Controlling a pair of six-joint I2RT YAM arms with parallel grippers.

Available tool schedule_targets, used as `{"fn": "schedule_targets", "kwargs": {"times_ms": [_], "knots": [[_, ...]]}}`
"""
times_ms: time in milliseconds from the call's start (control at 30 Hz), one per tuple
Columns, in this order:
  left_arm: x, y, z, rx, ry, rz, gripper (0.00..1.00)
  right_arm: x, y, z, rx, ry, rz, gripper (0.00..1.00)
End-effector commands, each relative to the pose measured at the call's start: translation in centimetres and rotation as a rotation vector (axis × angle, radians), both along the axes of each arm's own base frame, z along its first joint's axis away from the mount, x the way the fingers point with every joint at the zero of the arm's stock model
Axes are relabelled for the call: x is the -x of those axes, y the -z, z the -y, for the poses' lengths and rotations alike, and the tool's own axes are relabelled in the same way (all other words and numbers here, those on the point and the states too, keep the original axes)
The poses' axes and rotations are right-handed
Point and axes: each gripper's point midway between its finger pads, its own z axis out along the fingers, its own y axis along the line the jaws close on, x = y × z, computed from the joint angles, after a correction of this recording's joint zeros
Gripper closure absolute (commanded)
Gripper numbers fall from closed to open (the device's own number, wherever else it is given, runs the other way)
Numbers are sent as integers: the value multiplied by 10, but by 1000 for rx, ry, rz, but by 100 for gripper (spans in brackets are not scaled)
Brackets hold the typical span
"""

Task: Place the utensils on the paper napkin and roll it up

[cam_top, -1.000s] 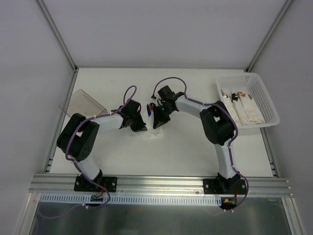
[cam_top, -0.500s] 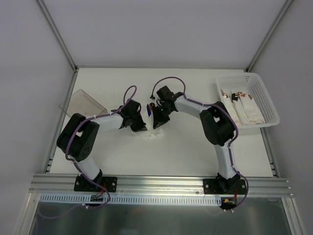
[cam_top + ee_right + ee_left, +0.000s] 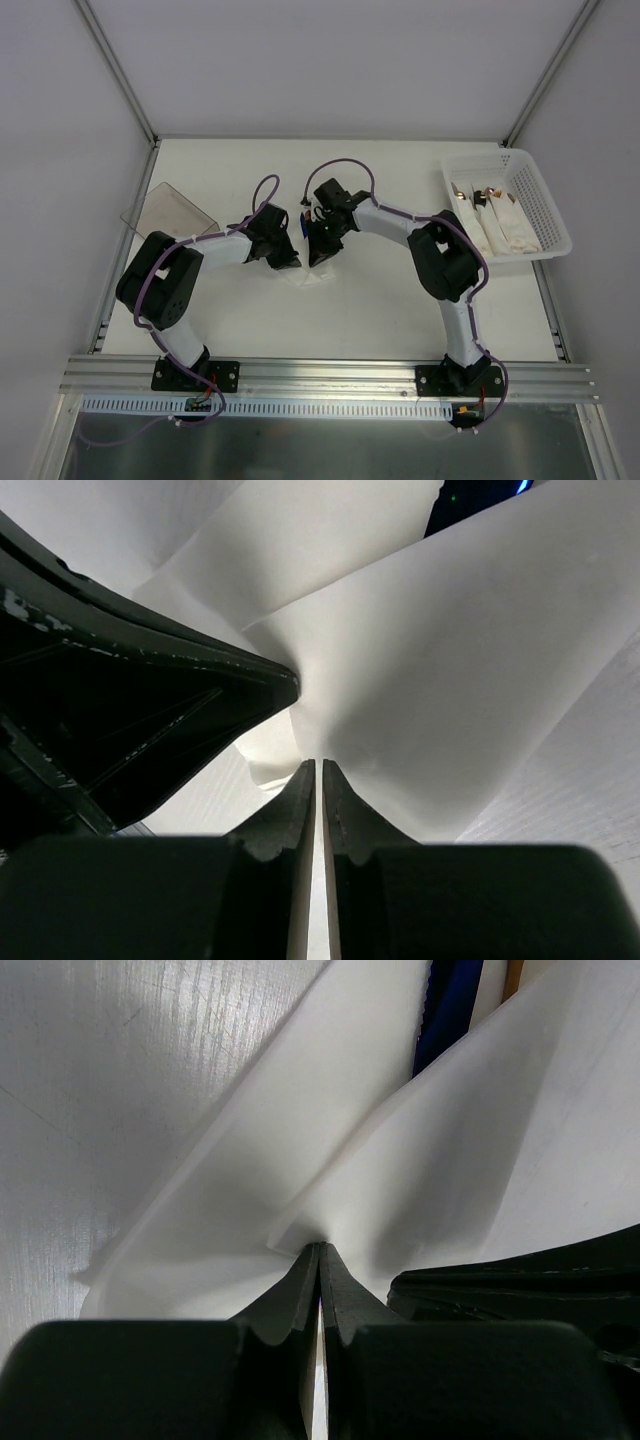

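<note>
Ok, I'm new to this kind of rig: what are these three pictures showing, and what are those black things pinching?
Two robot arms are bolted at the near edge of the table. The wide picture looks down from above and behind them; the two close-ups come from a camera on each wrist. Each arm ends in a two-finger end effector. The left end effector and the right end effector are both shut, each pinching a fold of the white paper napkin mid-table. A white basket holding wrapped bundles sits far right; a clear container far left.
</note>
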Motion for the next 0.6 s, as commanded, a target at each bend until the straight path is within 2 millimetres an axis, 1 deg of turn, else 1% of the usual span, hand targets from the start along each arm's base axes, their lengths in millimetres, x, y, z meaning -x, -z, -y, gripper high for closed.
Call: {"fn": "schedule_targets", "kwargs": {"times_ms": [0, 167, 200, 233, 300, 333, 433, 467, 500, 533, 567], "knots": [[23, 23, -26, -97, -15, -94, 100, -5, 1, 2, 34, 2, 35, 91], [24, 22, -27, -97, -17, -92, 100, -10, 25, 15, 123, 27, 42, 92], [24, 21, -27, -96, -18, -92, 100, -10, 33, 20, 157, 38, 32, 93], [23, 21, -27, -96, -17, -90, 100, -11, 36, 21, 169, 44, 27, 94], [24, 20, -27, -93, -18, -88, 100, -8, 43, 26, 199, 47, -3, 94], [23, 18, -26, -90, -17, -82, 100, -8, 42, 26, 200, 48, 1, 94], [19, 6, -22, -59, -5, -34, 100, -9, 42, 25, 199, 59, -5, 94], [17, 0, -19, -45, 2, -11, 98, -8, 43, 25, 199, 65, -15, 94], [13, -13, -15, -22, 17, 34, 94, -6, 44, 24, 195, 68, -29, 95], [10, -21, -13, -12, 22, 61, 92, -4, 44, 23, 190, 75, -46, 95], [8, -33, -9, 6, 34, 97, 90, -2, 47, 23, 190, 96, -76, 95]]}}
